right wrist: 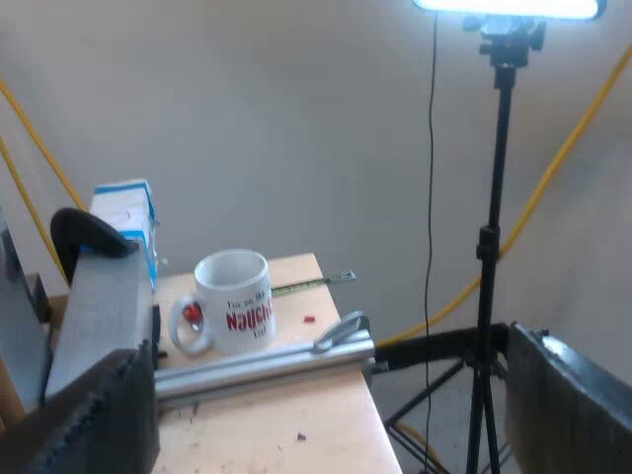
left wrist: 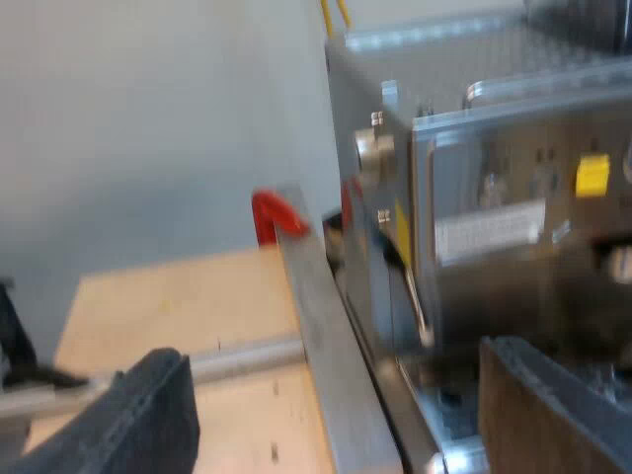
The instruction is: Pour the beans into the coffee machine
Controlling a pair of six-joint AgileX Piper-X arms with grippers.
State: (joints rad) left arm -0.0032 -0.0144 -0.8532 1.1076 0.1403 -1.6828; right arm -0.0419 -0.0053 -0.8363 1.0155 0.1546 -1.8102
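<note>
Jaws of both grippers are spread wide with nothing between them. The left gripper (left wrist: pixel 334 380) hangs close beside the boxy brushed-steel espresso machine (left wrist: pixel 494 237). The right gripper (right wrist: pixel 331 375) looks across the pale wooden counter (right wrist: pixel 267 430) toward a glossy white ceramic mug with red lettering (right wrist: pixel 233 308). This mug stands upright just beside a grey extruded aluminium rail (right wrist: pixel 257 367) lying along the counter, with a blue-and-white cardboard carton (right wrist: pixel 123 212) near it. What the mug holds cannot be seen. The task looks to be at its start, since no bean vessel is gripped yet. The next move likely calls for closing on that vessel, perhaps the mug by its smooth round wall or looped handle, then carrying it level up to the machine's top. A slim black metal light stand (right wrist: pixel 491 247) rises past the counter's edge.
</note>
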